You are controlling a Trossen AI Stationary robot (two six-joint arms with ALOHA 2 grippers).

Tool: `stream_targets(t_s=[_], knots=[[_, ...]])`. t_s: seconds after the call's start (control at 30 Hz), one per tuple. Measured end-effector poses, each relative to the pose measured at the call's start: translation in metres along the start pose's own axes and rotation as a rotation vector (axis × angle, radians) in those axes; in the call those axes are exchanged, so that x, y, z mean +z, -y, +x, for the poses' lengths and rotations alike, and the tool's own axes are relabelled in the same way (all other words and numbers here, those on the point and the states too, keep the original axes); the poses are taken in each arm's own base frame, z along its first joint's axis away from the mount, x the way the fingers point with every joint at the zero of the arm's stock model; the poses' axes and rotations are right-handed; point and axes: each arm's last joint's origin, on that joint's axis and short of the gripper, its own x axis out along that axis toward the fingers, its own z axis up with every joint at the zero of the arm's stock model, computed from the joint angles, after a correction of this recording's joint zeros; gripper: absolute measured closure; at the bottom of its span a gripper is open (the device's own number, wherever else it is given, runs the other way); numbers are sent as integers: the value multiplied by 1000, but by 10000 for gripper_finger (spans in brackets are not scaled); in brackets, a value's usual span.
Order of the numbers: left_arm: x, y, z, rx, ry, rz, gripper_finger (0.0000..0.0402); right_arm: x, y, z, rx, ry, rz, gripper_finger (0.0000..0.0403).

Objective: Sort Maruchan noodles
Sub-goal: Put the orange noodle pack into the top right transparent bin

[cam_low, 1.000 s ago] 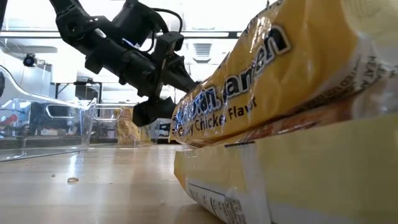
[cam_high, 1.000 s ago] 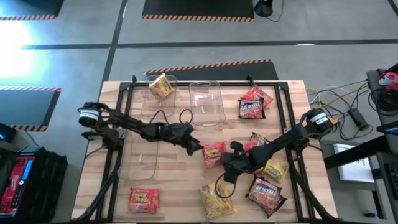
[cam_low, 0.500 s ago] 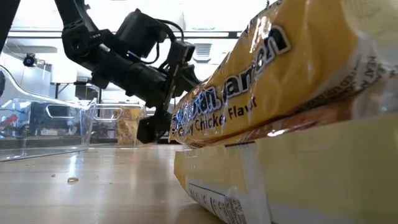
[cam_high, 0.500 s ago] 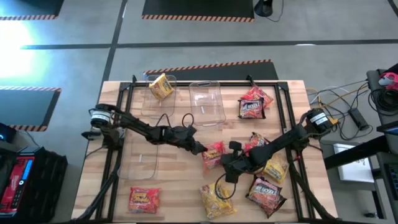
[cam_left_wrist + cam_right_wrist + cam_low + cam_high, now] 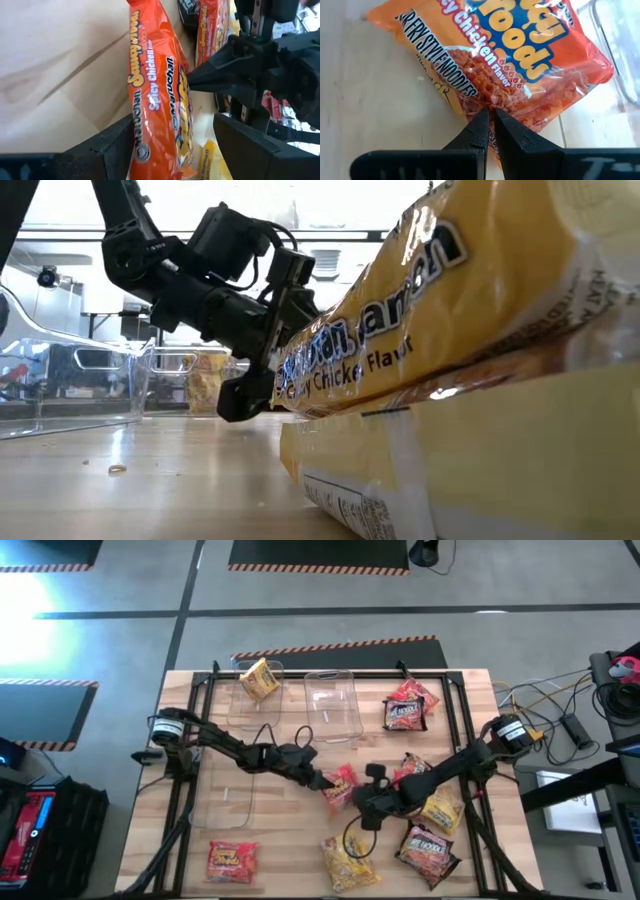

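An orange Maruchan noodles packet (image 5: 343, 783) is held up, tilted, over the wooden table near its middle. My left gripper (image 5: 325, 783) comes at it from the table's left. It is open, with one finger on each side of the packet's end (image 5: 160, 115); I cannot tell whether they touch it. My right gripper (image 5: 355, 798) reaches in from the table's right, shut, with its tips on the same packet (image 5: 510, 50). Its dark pointed tips (image 5: 200, 80) also show in the left wrist view. My right gripper pinches the orange packet's crinkled border (image 5: 487, 102) between its shut fingertips, near a corner on the side toward the table's near right. The fingers slant down from the table's right. The packet is held off the table.
A yellow packet (image 5: 259, 678) sits in the far-left clear bin; another clear bin (image 5: 333, 705) stands beside it and a third (image 5: 225, 795) at the left. Red packets (image 5: 407, 705) lie far right. More packets (image 5: 231, 860) (image 5: 350, 860) (image 5: 428, 848) (image 5: 442, 810) lie along the near and right side.
My left gripper has gone down and toward the table's right, and has rolled about its own axis. Its open fingers now stand on either side of the orange packet's end. My right gripper has stayed shut at the packet.
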Motion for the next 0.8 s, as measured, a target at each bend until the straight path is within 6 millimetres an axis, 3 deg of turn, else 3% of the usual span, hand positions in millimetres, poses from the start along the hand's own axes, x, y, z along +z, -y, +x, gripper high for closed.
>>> stream_targets(t_s=[0.47, 0.8], knots=[[-2, 1, 0, -6, -18, -21, 164, 10, 2, 1, -17, 92, -48, 385], [-3, 0, 0, -6, -41, 15, 250, 12, 5, 2, -37, 101, -50, 385]])
